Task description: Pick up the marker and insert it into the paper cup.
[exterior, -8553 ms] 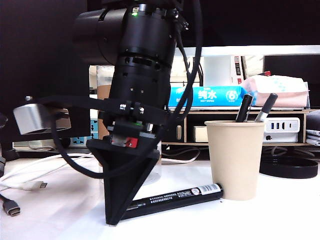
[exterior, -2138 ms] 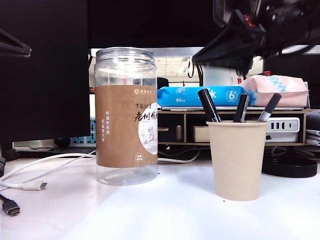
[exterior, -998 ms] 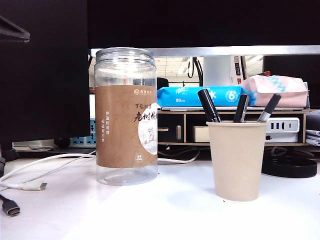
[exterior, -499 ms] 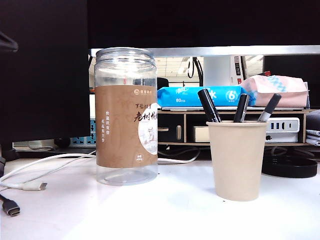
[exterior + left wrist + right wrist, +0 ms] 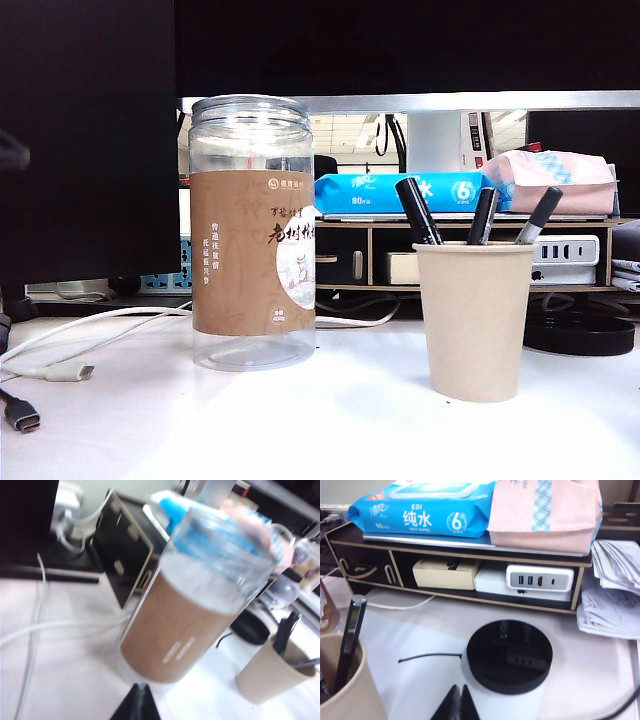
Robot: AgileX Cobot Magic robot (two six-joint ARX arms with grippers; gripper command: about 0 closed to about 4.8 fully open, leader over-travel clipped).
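**beige cup already holds the black marker, both pincers empty**

beige and plain, the tapering paper cup [image 5: 471, 320] with its rolled rim stands on the right part of the white worktop [image 5: 330, 430]. the long slim all-black marker [image 5: 416, 211] stands inside it, its lower part hidden by the cup wall. its long axis runs steeply upward and leans away from the two other pens in the cup, toward the tall clear plastic jar [image 5: 253, 235] with the brown label, which stands apart on the left.

my right pincer [image 5: 460, 702] is pressed shut with nothing between its tips. it looks down on the worktop just before the flat round black disc [image 5: 509, 656], and the cup's rim [image 5: 342, 680] sits close at the edge of that view. my left pincer [image 5: 138, 703] shows as one dark point, so i read it as closed and empty too, though the picture is blurred. it hangs near the jar's foot [image 5: 150, 675], with the cup [image 5: 270, 675] beyond the jar.

of my two arms the right is the nearer to the cup. i judge the insertion done: no grasp is called for, only keeping clear of the upright marker when either arm moves.
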